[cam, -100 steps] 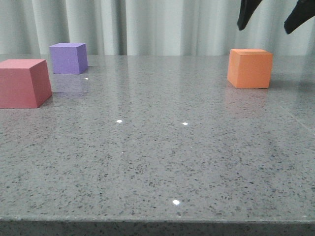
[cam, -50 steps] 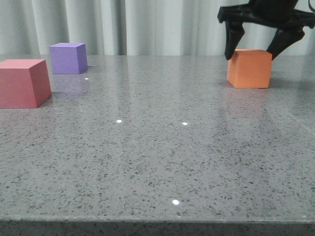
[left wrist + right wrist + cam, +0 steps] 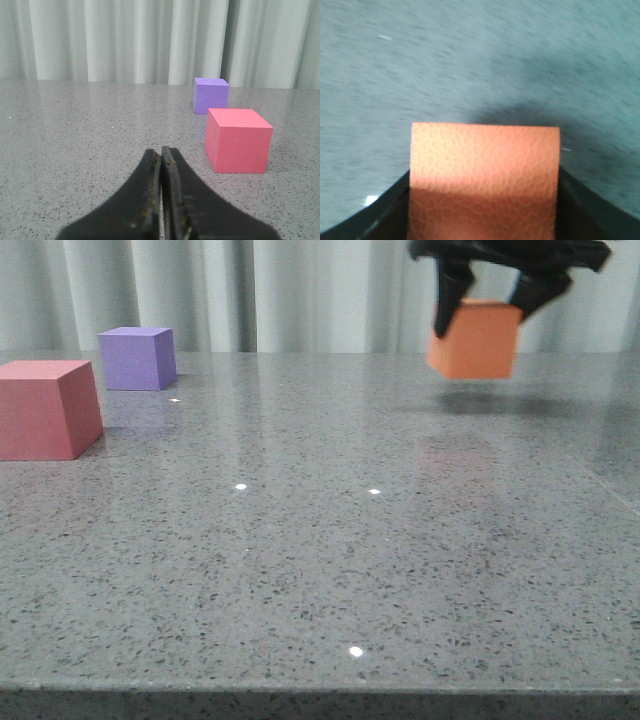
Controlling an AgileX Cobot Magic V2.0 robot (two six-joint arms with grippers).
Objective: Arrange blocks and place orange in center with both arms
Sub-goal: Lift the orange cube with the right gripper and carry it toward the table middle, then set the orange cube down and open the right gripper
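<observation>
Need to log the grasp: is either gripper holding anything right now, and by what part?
The right gripper holds the orange cube by two opposite sides, clear of the table. The left gripper is shut on nothing.

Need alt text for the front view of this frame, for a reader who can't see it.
The right gripper holds the orange cube lifted clear of the grey speckled table at far right, its shadow on the surface below. At far left, the red-pink cube sits nearer the camera and the purple cube behind it, pale curtains beyond.
</observation>
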